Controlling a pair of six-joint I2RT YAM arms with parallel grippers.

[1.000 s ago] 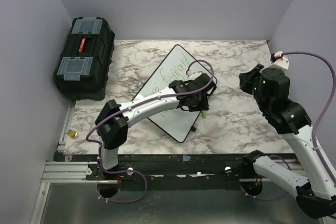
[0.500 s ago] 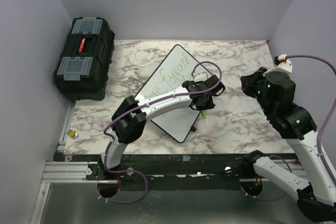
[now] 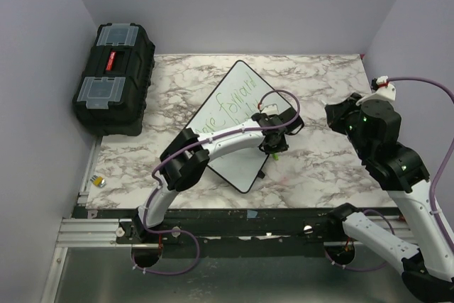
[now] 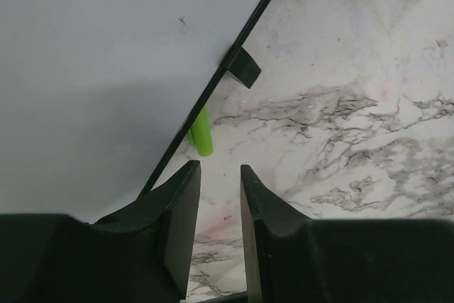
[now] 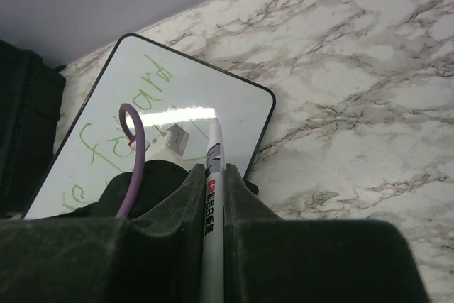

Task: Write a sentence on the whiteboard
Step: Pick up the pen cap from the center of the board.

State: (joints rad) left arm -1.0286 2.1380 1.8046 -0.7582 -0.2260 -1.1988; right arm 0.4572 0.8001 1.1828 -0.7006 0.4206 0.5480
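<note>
White arms (image 3: 424,212) with black joints (image 3: 186,164) and black hands (image 4: 218,168) — purple cables (image 3: 418,80) trailing along each.

On the whiteboard (image 3: 238,76), the sentence (image 3: 234,101) shows a green word like "forward"; the rest is illegible. Print on the marker (image 5: 211,204) and the red label (image 3: 110,62) on the toolbox (image 3: 120,94) left of the whiteboard are too small to read.

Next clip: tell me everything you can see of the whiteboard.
The whiteboard is a flat white rectangle with rounded corners and a thin black rim, propped at a tilt on the marble table, turned cornerwise. Green handwriting crosses its glossy face, partly hidden by the left arm stretched above it. A small black tab juts from its rim, and a green cylinder lies at that edge.
</note>
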